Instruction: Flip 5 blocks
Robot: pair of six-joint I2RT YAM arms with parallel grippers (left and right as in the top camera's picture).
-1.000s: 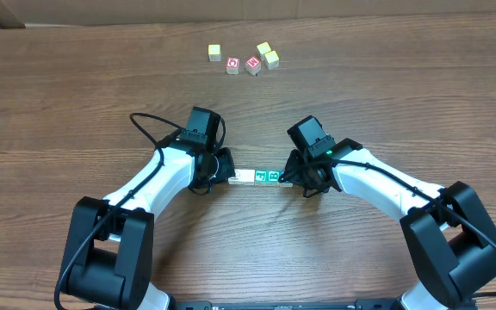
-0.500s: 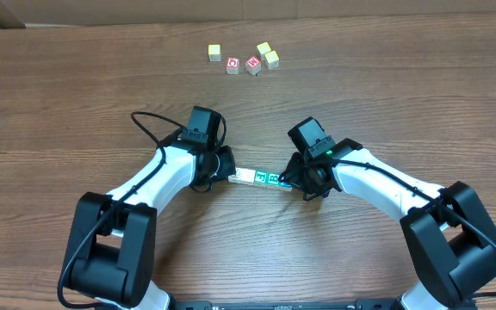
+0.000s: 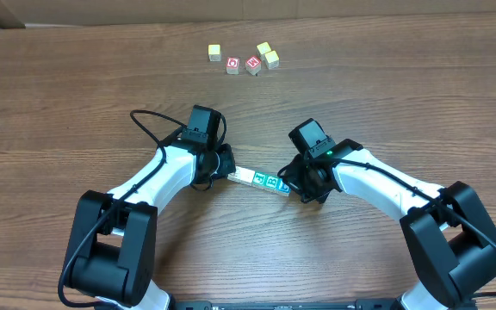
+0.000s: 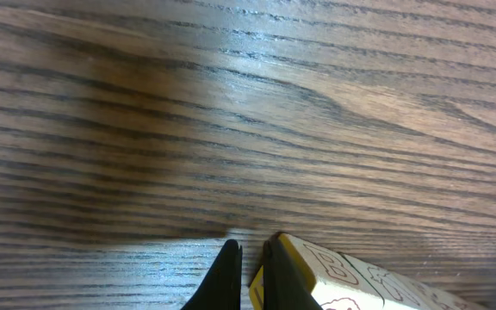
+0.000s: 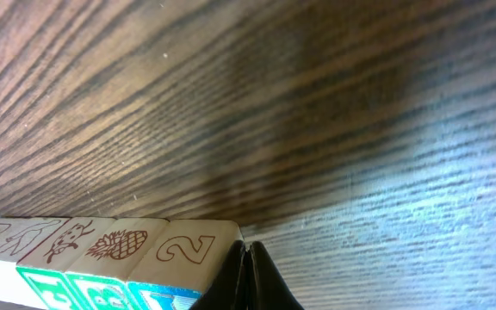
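Several blocks lie end to end in a short row at the table's middle, white at the left end and teal-green toward the right. My left gripper is shut and touches the row's left end. My right gripper is shut against the right end. In the left wrist view the dark fingertips press on a yellow-edged end block, and the gripper holds nothing. The right wrist view shows the row with printed top faces, a "2" next to my closed right gripper.
At the far side of the table sit three plain yellow cubes and two red-faced cubes. Both white arms reach in from the near edge. A black cable loops by the left arm.
The row has turned slightly clockwise, its right end now lower. Both shut grippers followed it, still pressed to its ends.
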